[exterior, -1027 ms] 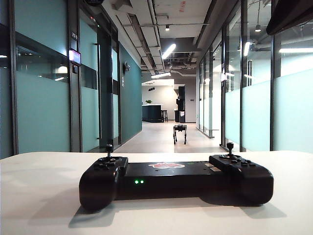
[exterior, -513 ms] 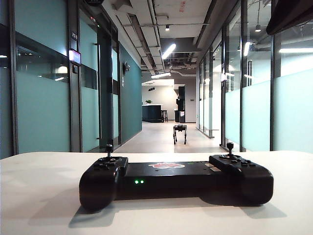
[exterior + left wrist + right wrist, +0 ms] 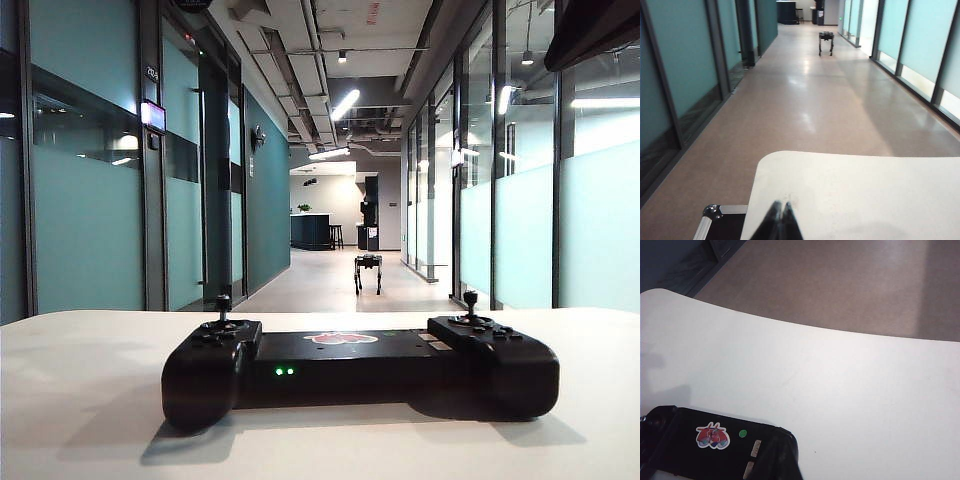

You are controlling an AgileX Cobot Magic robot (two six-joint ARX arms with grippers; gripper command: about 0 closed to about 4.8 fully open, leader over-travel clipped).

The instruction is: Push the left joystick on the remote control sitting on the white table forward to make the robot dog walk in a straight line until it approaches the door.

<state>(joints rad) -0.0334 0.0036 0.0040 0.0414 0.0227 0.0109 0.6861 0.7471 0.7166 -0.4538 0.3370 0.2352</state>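
The remote control [image 3: 360, 365] lies on the white table [image 3: 80, 420], black and wide, with two green lights on its near face. Its left joystick [image 3: 223, 304] stands upright and nothing touches it. The robot dog [image 3: 368, 272] stands far down the corridor, also seen in the left wrist view [image 3: 826, 42]. My left gripper [image 3: 780, 219] is shut and empty over the table's [image 3: 865, 190] near corner, away from the controller. My right gripper [image 3: 782, 460] is a dark blurred shape, shut, high up, past the right end of the remote control [image 3: 700, 450].
Teal glass walls and dark door frames [image 3: 215, 180] line both sides of the corridor; I cannot tell which door is meant. A black case with metal edging [image 3: 715, 222] sits on the floor beside the table. A dark arm part [image 3: 595, 30] hangs at the exterior view's upper right.
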